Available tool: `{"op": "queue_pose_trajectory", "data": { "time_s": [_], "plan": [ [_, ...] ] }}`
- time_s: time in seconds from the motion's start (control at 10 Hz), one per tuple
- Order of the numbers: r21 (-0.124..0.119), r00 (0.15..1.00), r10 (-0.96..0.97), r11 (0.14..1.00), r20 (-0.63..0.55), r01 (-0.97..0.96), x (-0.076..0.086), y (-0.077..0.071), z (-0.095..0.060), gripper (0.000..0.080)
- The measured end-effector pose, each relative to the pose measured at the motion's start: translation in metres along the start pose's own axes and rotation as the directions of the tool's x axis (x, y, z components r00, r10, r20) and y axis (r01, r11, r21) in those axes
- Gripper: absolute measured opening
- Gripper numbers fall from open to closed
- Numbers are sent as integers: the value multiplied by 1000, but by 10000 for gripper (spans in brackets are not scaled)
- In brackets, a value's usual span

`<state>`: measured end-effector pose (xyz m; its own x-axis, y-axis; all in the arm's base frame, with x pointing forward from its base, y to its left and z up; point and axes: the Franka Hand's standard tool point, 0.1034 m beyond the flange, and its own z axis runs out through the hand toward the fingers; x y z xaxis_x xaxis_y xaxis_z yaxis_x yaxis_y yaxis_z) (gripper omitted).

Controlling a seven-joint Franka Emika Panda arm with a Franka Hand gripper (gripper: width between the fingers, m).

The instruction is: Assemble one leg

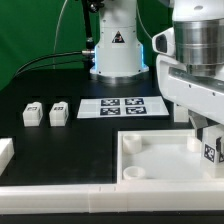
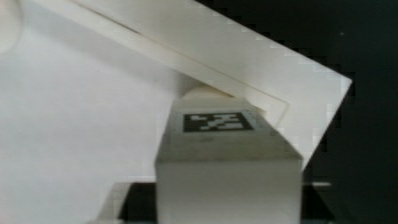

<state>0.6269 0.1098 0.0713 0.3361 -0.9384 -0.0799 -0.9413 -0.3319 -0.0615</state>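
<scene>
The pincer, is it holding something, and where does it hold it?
Yes. The pincer holds one small white leg by its upper part, over the corner of the big white tray.

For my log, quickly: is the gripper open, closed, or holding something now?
Gripper: closed on one leg, over the tray.

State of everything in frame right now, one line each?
gripper: down over the tray's corner on the exterior view's right, shut on a leg.
held leg: upright between the fingers, tag visible.
tray: flat on the table; whether the held leg is seated in it cannot be told.
two loose legs: lying side by side on the table, untouched.
marker board: flat on the table.
</scene>
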Motion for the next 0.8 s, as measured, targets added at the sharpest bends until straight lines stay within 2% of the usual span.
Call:
{"op": "queue_pose_trajectory", "data": {
  "time_s": [0.2, 0.5, 0.8],
  "plan": [
    [2, 971, 237, 972, 9, -237, 1, 1, 0, 294],
    [-1, 904, 428, 904, 13, -428, 0, 1, 0, 294],
    [-2, 931, 365, 931, 13, -366, 0, 1, 1, 294]
  ]
}}
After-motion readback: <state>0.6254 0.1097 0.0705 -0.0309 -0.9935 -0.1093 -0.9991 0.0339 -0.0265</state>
